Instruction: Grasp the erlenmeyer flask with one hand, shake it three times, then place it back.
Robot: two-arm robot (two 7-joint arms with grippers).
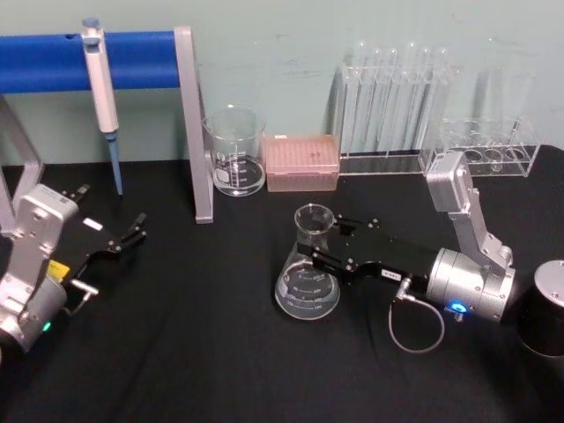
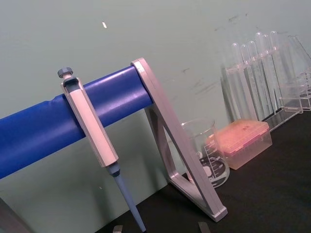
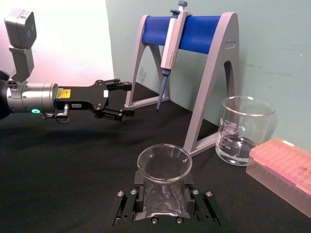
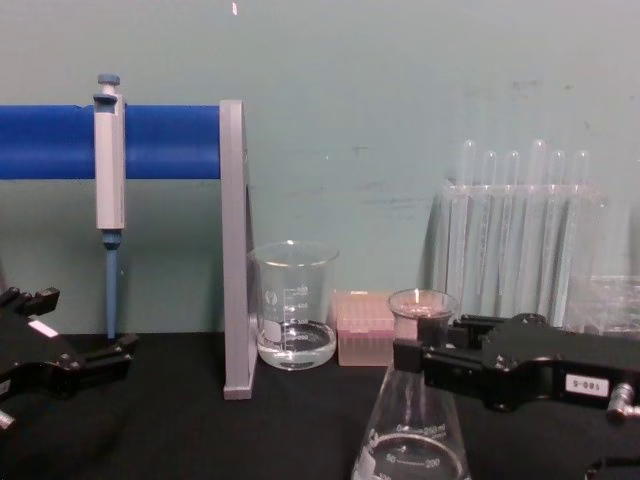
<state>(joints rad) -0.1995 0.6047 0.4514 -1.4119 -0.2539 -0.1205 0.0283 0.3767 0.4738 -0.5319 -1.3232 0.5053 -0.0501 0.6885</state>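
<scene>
Black cloth [image 1: 220, 361] under a pale green wall [image 1: 282, 53]; the erlenmeyer flask [image 1: 308, 280] stands mid-table, right gripper [image 1: 322, 240] clamped on its neck from three o'clock; beaker [image 1: 236, 154] and stand post [image 1: 198, 132] crowd eleven o'clock; bare cloth at six; left gripper [image 1: 132, 231] sits at nine, fingers spread, holding nothing.

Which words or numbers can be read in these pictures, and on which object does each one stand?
"200": a white graduation low on the erlenmeyer flask.
"180-5", as far as it reads: the white label on the right tool, which is at the flask's neck.
Graduations on the beaker: too blurred to read surely.
The yellow label on the left tool: too small to read.
</scene>
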